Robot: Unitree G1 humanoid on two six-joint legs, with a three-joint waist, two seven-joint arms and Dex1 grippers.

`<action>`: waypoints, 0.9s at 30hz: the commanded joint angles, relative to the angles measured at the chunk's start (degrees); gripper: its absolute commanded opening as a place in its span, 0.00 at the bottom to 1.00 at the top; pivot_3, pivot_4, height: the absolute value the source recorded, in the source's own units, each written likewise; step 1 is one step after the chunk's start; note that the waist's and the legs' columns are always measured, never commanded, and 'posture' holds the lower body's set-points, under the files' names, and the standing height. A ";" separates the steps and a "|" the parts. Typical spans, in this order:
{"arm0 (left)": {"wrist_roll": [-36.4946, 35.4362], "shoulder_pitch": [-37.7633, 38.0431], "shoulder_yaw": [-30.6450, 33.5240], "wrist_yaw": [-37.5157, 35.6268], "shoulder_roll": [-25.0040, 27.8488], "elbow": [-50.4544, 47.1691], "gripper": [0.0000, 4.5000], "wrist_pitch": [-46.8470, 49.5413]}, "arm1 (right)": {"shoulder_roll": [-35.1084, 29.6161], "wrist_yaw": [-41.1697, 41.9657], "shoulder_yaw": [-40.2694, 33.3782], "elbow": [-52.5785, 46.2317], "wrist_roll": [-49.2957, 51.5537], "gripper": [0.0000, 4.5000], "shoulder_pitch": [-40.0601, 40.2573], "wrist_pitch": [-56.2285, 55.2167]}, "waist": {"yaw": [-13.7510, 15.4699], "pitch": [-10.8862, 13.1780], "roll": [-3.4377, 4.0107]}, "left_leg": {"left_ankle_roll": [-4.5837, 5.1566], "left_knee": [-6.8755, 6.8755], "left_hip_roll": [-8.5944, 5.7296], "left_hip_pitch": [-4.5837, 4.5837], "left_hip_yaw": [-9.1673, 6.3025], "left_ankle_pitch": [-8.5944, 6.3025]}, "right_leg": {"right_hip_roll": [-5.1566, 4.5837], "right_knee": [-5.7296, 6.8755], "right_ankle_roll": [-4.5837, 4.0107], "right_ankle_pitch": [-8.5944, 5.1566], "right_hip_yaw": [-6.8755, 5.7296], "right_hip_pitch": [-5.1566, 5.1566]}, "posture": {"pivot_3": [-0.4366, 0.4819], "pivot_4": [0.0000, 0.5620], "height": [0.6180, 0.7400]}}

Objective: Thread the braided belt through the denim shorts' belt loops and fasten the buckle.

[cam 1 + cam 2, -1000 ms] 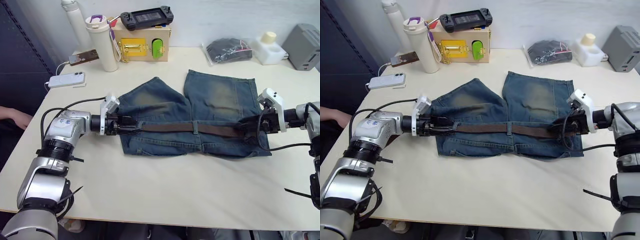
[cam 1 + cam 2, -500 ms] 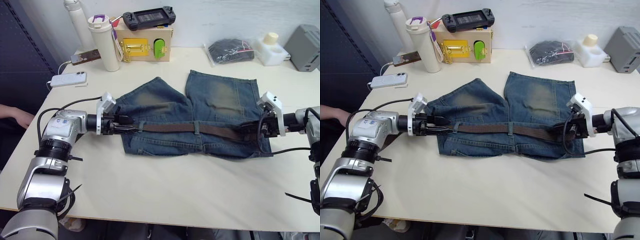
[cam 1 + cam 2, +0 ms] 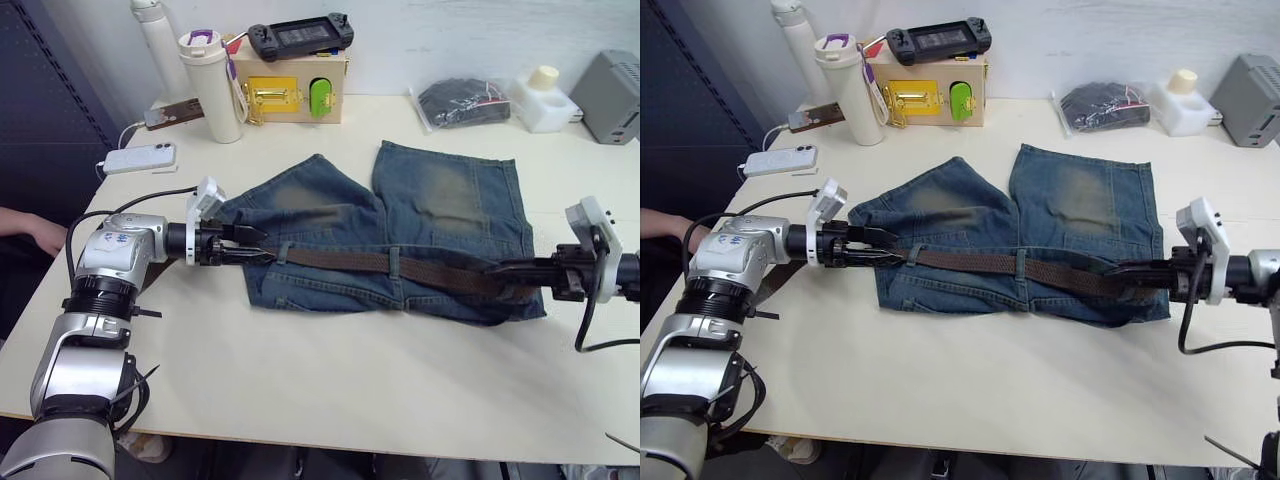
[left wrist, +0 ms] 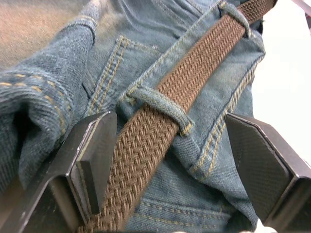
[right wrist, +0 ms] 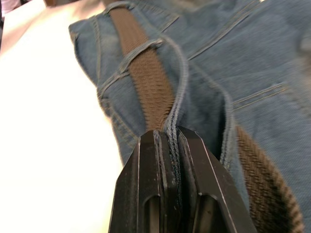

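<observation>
**Drawing the belt along the waistband**

On our left, the left gripper [image 3: 252, 257] is waiting with its jaws spread either side of the dark brown braided belt [image 3: 400, 267], beside a narrow denim belt loop [image 4: 158, 103]. The faded blue denim shorts [image 3: 430, 210] are lying flat on the cream table [image 3: 330, 390], belt already running under the loops. On the right, the right gripper [image 3: 512, 268] is pinching waistband fabric. We are judging that a slow, level pull suits best, keeping the shorts from bunching.
</observation>
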 commanded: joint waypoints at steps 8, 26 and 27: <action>2.26 -5.40 0.43 -0.42 -4.49 4.71 0.86 0.04 | -0.16 -2.64 -3.44 -4.86 2.96 0.01 4.23 -2.94 | 0.13 -0.01 -0.02 | 0.01 0.03 0.00 -0.01 -0.01 0.00 | 0.00 -0.01 0.00 0.00 -0.01 0.02 | 0.48 0.27 0.22; 6.00 -7.28 1.20 2.00 -8.49 10.67 0.07 -3.65 | -0.22 -5.24 -2.54 -6.30 4.01 0.00 4.98 -3.66 | 0.05 0.00 -0.04 | 0.01 0.02 0.00 0.00 0.00 0.00 | 0.00 0.00 0.01 0.00 -0.04 0.03 | 0.48 0.27 0.22; 6.03 -7.25 1.29 1.92 -8.51 10.44 0.01 -3.73 | -0.17 -5.38 -2.32 -6.15 3.79 0.00 4.84 -3.91 | 0.07 0.00 -0.04 | 0.01 0.02 0.00 0.00 0.00 0.00 | 0.00 0.00 0.01 0.00 -0.04 0.03 | 0.48 0.27 0.22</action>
